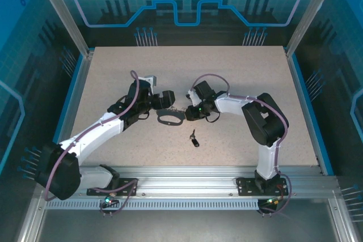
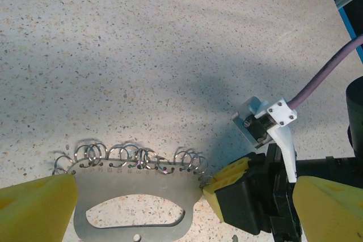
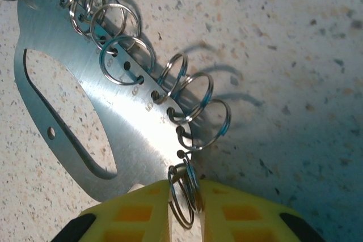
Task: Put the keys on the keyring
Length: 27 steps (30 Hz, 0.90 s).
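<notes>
Right pincer (image 3: 184, 196) nipped narrow on end split ring (image 3: 182, 188) of blue-grey flat oval metal keyring (image 3: 85, 100). Left pincer (image 2: 181, 208) wide. Tiny black-headed silvery key (image 1: 194, 138) lies base-side of both, long axis pointing roughly back at pincers, slightly nearer right.

keyring (image 3: 96, 111) flat on table (image 3: 283, 55); rings (image 3: 127, 60) fringe its back edge | right gripper (image 3: 184, 202) near; fingers pinch the nearest ring

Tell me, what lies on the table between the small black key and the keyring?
Nothing. In the top external view, the table between the key and the keyring is bare.
</notes>
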Each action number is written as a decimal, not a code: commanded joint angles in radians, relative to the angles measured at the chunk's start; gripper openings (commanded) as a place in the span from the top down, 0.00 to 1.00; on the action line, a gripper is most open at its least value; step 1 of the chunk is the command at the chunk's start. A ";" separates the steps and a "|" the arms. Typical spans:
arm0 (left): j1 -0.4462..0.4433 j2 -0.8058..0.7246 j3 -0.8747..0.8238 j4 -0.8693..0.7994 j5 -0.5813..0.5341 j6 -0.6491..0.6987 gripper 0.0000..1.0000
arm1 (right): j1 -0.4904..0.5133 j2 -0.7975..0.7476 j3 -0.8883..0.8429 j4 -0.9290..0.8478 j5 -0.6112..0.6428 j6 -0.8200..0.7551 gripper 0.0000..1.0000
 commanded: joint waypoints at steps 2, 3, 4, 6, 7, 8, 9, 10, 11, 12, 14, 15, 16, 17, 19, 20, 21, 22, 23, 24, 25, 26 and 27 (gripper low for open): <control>-0.009 -0.013 -0.007 -0.010 0.017 -0.013 0.01 | -0.017 -0.057 -0.036 0.024 -0.001 0.036 0.76; -0.009 -0.014 -0.007 -0.010 0.016 -0.013 0.01 | -0.018 -0.067 -0.043 0.031 -0.001 0.045 0.70; -0.009 -0.015 -0.007 -0.010 0.015 -0.013 0.01 | -0.020 -0.078 -0.052 0.037 0.000 0.054 0.65; -0.009 -0.016 -0.009 -0.010 0.017 -0.016 0.01 | -0.025 -0.109 -0.081 0.065 -0.007 0.083 0.60; -0.009 -0.017 -0.009 -0.009 0.017 -0.016 0.01 | -0.027 -0.124 -0.095 0.079 -0.008 0.098 0.59; -0.009 -0.018 -0.011 -0.008 0.018 -0.016 0.01 | -0.030 -0.135 -0.106 0.087 -0.006 0.111 0.59; -0.009 -0.018 -0.011 -0.008 0.017 -0.017 0.01 | -0.032 -0.147 -0.116 0.096 -0.002 0.126 0.59; -0.009 -0.021 -0.012 -0.008 0.017 -0.016 0.01 | -0.033 -0.154 -0.127 0.106 0.001 0.141 0.59; -0.009 -0.021 -0.011 -0.008 0.017 -0.017 0.01 | -0.034 -0.163 -0.135 0.112 0.001 0.153 0.59; -0.009 -0.022 -0.011 -0.008 0.017 -0.015 0.01 | -0.035 -0.167 -0.142 0.117 0.002 0.166 0.60; -0.009 -0.024 -0.013 -0.007 0.017 -0.015 0.01 | -0.032 -0.176 -0.156 0.129 0.004 0.189 0.62; -0.009 -0.025 -0.012 -0.006 0.017 -0.015 0.01 | -0.029 -0.180 -0.162 0.136 0.005 0.198 0.62; -0.009 -0.025 -0.015 -0.006 0.017 -0.015 0.01 | -0.026 -0.180 -0.167 0.139 0.005 0.202 0.63; -0.009 -0.027 -0.015 -0.005 0.017 -0.015 0.01 | -0.020 -0.179 -0.167 0.141 0.006 0.203 0.64; -0.009 -0.026 -0.016 -0.004 0.019 -0.015 0.01 | -0.009 -0.169 -0.164 0.139 0.005 0.202 0.64; -0.009 -0.027 -0.017 -0.002 0.020 -0.015 0.01 | -0.005 -0.164 -0.161 0.140 0.005 0.202 0.65; -0.009 -0.027 -0.017 -0.002 0.020 -0.016 0.01 | -0.001 -0.158 -0.159 0.140 0.006 0.200 0.65; -0.009 -0.027 -0.017 0.000 0.020 -0.016 0.01 | 0.000 -0.153 -0.157 0.141 0.010 0.199 0.64; -0.009 -0.025 -0.018 0.000 0.020 -0.015 0.01 | 0.002 -0.147 -0.153 0.139 0.014 0.198 0.64; -0.009 -0.026 -0.017 0.000 0.021 -0.015 0.01 | 0.004 -0.142 -0.148 0.138 0.018 0.194 0.64; -0.009 -0.027 -0.016 0.000 0.021 -0.015 0.01 | 0.005 -0.137 -0.144 0.135 0.022 0.190 0.65; -0.009 -0.025 -0.015 0.000 0.023 -0.015 0.01 | 0.007 -0.132 -0.137 0.131 0.029 0.183 0.65; -0.009 -0.025 -0.016 0.001 0.023 -0.015 0.01 | 0.008 -0.125 -0.130 0.125 0.038 0.174 0.65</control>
